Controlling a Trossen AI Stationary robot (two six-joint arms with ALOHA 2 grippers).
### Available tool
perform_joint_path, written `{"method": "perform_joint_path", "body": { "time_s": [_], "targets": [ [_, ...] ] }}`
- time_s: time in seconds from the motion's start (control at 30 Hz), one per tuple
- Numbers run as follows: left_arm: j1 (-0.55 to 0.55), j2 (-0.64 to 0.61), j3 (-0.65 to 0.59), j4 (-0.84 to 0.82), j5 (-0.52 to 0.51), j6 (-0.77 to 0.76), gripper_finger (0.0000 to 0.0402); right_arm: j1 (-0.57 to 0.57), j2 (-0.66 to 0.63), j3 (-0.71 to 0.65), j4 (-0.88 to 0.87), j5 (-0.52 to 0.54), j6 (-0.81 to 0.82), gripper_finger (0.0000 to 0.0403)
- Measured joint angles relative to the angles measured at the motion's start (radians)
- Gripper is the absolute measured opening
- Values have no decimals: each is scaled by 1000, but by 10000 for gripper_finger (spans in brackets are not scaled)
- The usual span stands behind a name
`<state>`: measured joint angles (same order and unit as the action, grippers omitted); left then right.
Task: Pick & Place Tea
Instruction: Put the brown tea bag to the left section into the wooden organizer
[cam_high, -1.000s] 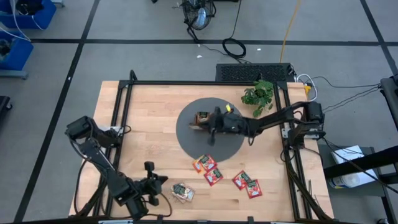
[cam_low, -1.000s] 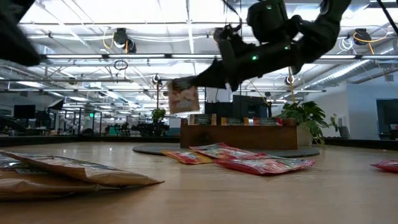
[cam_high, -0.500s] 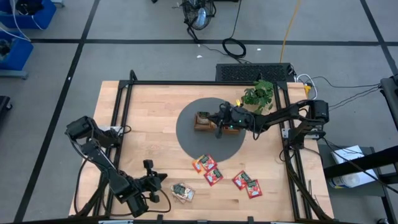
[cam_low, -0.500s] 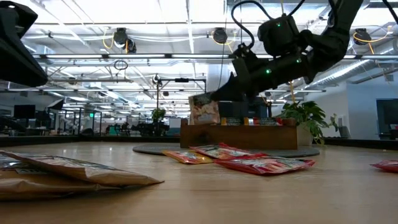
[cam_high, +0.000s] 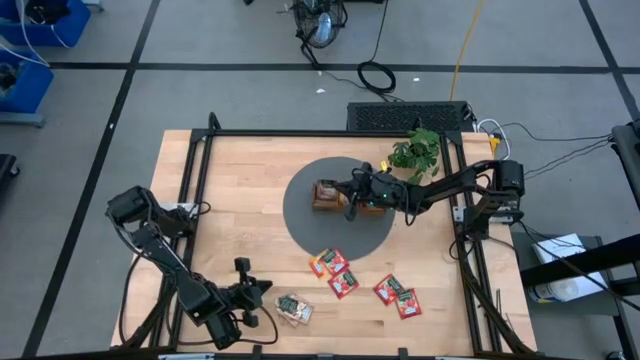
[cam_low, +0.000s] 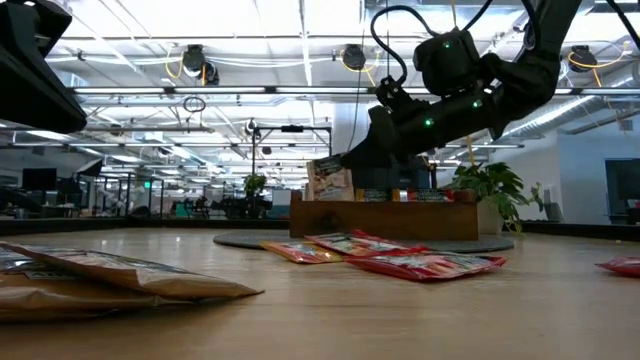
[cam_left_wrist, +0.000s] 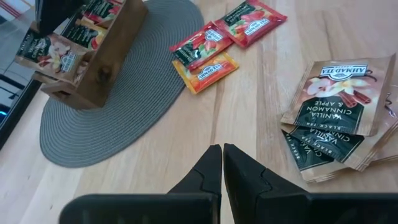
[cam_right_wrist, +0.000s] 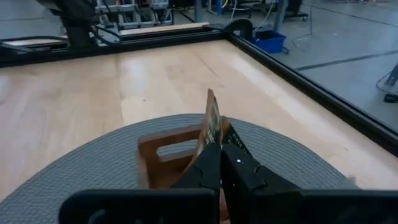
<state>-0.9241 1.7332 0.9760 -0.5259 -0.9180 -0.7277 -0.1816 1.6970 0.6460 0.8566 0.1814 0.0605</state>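
The right gripper (cam_low: 345, 160) has come down toward the wooden tray (cam_high: 322, 198) on the round woven mat (cam_high: 300, 225), pinching a flat green-and-tan tea sachet (cam_low: 328, 180) upright above its left end. Left gripper (cam_left_wrist: 222, 163) hovers closed, empty, near the sachet stack (cam_left_wrist: 336, 115).

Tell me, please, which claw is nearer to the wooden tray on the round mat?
The right claw: it hangs over the wooden tray, pinching a tea bag. The left claw waits near the table's front edge.
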Motion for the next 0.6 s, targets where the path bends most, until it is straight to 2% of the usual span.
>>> {"method": "perform_joint_path", "body": {
  "time_s": [0.13,0.4,0.6],
  "targets": [
    [0,0,0,0,0,0,21,-1,21,1,20,2,6,0],
    [16,0,0,8,10,13,21,0,147,1,130,3,27,0],
    [18,0,0,7,18,16,21,3,155,1,133,-5,12,0]
  ]
}}
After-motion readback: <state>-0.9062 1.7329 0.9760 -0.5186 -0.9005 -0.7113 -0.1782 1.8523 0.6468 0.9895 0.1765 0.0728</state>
